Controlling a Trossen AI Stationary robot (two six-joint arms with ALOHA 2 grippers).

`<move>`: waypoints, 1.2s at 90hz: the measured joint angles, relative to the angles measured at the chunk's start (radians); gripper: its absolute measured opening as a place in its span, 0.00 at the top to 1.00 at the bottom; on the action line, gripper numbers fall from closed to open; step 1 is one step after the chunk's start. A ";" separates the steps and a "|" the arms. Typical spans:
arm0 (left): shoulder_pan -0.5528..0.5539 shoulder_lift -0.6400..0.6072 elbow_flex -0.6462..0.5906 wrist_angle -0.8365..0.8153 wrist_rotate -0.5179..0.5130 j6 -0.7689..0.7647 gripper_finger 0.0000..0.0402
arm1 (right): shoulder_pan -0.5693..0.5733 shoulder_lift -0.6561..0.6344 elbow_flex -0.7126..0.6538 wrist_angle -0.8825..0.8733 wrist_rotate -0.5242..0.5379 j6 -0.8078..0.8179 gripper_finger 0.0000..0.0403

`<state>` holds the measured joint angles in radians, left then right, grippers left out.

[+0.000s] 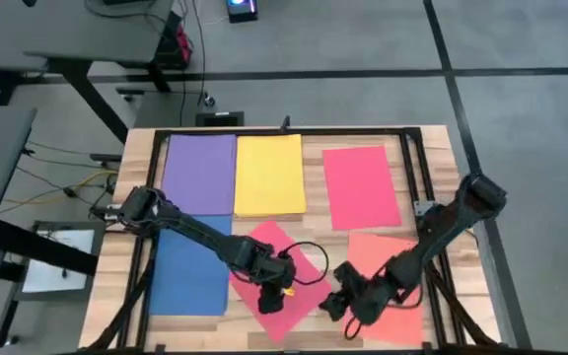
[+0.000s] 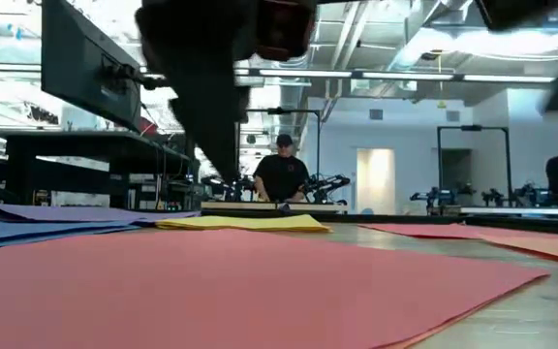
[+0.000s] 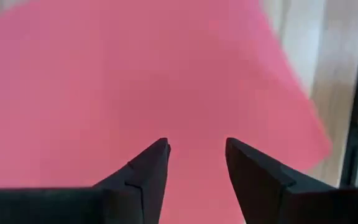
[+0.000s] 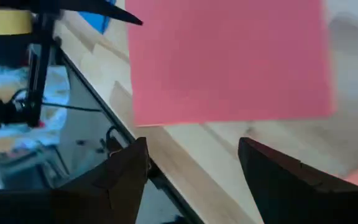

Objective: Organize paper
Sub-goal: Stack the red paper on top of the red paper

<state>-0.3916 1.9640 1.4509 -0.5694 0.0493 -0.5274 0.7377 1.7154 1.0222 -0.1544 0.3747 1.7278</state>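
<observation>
Nearest the lens in the low view: the red-pink sheet (image 2: 250,281), flat on the table and filling the lower frame. Seen from above, lying skewed like a diamond at bottom centre (image 1: 279,276), corner out of line with everything else.

Already squared up, by the look of it: purple sheet (image 1: 200,174) and yellow sheet (image 1: 269,175) side by side at upper centre, edges touching or nearly so; a second red-pink sheet (image 1: 361,185) to their right, slightly apart; blue sheet (image 1: 190,271) at lower left, below the purple. Orange-coral sheet (image 1: 388,286) at lower right, partly under the right arm. Left to do, as a judgement: straighten the skewed sheet, then perhaps tidy the coral one. Roughly past halfway.

Left gripper (image 3: 197,152) poised over the skewed sheet, fingers a narrow gap apart, nothing between them; contact with the paper cannot be told. Right gripper (image 4: 194,155) spread wide and empty, at bottom centre-right of the high view, over bare wood at the table's front edge, just beside a corner of the skewed sheet.
</observation>
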 joint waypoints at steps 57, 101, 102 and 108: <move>0.002 0.002 -0.284 0.481 -0.022 -0.054 0.66 | -0.049 0.230 0.065 0.044 -0.081 0.127 0.41; 0.001 0.002 -0.328 0.589 -0.023 -0.065 0.66 | -0.106 0.222 0.074 0.222 -0.015 -0.131 0.41; 0.001 0.002 -0.328 0.588 -0.023 -0.065 0.66 | -0.106 0.221 0.077 0.224 -0.013 -0.135 0.41; 0.001 0.002 -0.328 0.588 -0.023 -0.065 0.66 | -0.108 0.220 0.088 0.221 -0.012 -0.141 0.41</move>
<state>-0.3908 1.9663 1.1225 0.0189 0.0261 -0.5926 0.6292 1.9357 1.1099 0.0663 0.3628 1.5867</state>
